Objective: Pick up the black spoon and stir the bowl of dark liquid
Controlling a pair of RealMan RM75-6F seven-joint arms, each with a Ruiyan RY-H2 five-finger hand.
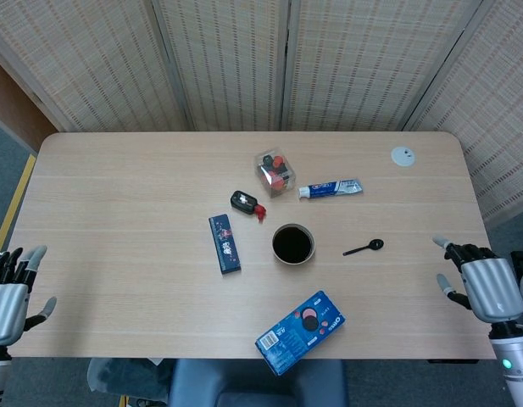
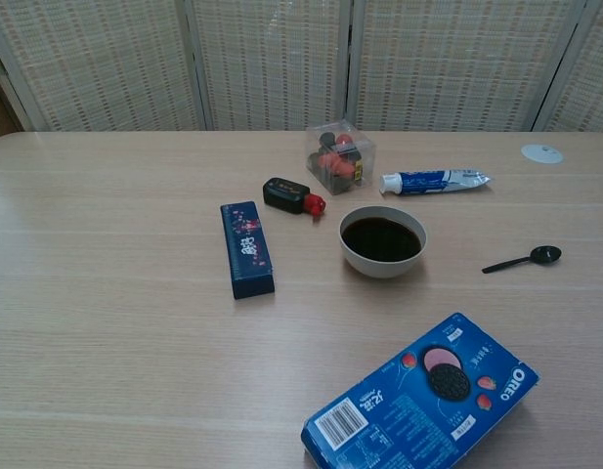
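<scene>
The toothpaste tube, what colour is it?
Toothpaste tube: blue and white with a white cap, clearest in the chest view.

left hand (image 1: 7,301) empty, right hand (image 1: 488,287) empty, fingers spread

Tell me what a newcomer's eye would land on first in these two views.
The bowl of dark liquid stands out mid-table, with the small black spoon lying apart to its right. The blue Oreo box sits bright at the near edge. An open robot hand waits at each near corner, left robot hand and right robot hand, both holding nothing.
</scene>
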